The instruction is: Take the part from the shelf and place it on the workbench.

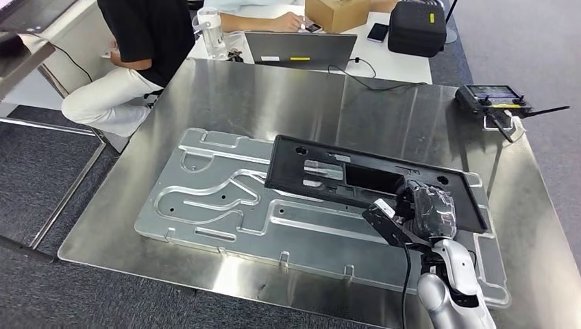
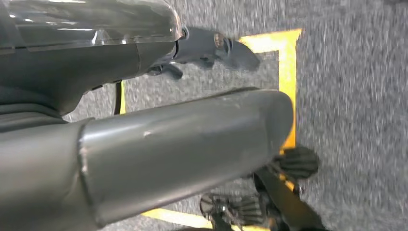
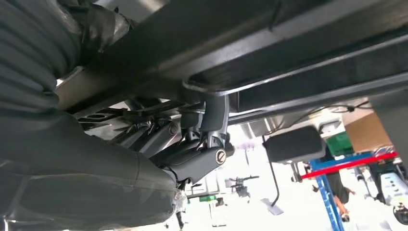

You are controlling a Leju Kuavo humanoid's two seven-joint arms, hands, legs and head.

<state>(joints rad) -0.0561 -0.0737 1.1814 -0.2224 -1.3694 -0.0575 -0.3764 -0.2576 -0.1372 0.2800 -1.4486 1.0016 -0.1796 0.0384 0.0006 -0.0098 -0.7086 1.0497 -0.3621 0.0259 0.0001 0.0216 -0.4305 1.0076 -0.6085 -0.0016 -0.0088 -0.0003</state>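
Workbench (image 1: 226, 96) bears black part (image 1: 356, 179) — flat, slotted.

Right hand (image 1: 428, 209) wrapped in glossy, crinkled clear film over dark plastic; its forearm is smooth silver metal. The part (image 1: 342, 175) it grips: matt black plastic, ribbed underneath in the right wrist view (image 3: 298, 72). Under hand and part, a stamped plate (image 1: 226, 205) of dull grey metal with pressed grooves. Workbench (image 1: 308, 96) beyond the hand: brushed steel, semi-glossy, faint streaks. Floor left of the bench: rough grey carpet (image 1: 34, 171). Left hand (image 2: 144, 144): smooth grey plastic cover, slight sheen, small scuffs.
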